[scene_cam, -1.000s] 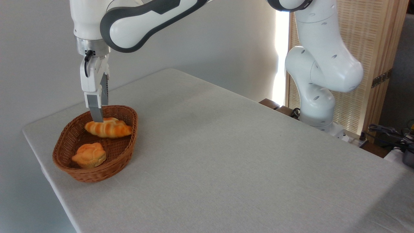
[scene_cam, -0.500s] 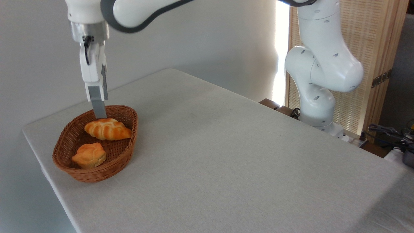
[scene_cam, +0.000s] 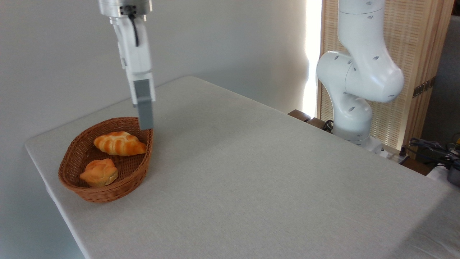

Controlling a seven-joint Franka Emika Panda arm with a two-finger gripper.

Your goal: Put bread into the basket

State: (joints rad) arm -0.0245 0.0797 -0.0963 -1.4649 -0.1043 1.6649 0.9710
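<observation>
At the far left of the bench (scene_cam: 251, 187), close to its corner, sits the basket (scene_cam: 75, 154), an oval of brown wicker with low flaring sides. Inside it, toward the near end, lies a small knotted bun (scene_cam: 99, 172), and beyond that, at the far end, lies the bread (scene_cam: 119, 143), the long braided loaf with a glossy golden crust, resting crosswise on the basket floor with one pointed end near the right-hand wall. Just right of the loaf the claw (scene_cam: 145, 120) hangs from above, pointing straight down, its grey fingertips (scene_cam: 145, 108) well above the basket's far right rim and clear of the bread; it is seen edge-on (only one grey finger shows), so whether its fingers are spread or pressed together cannot be told, though nothing is held between them. Farther right the bench is bare cloth, and beyond its back edge stands the arm's white base (scene_cam: 354, 108), in front of a slatted wooden screen (scene_cam: 413, 54).
</observation>
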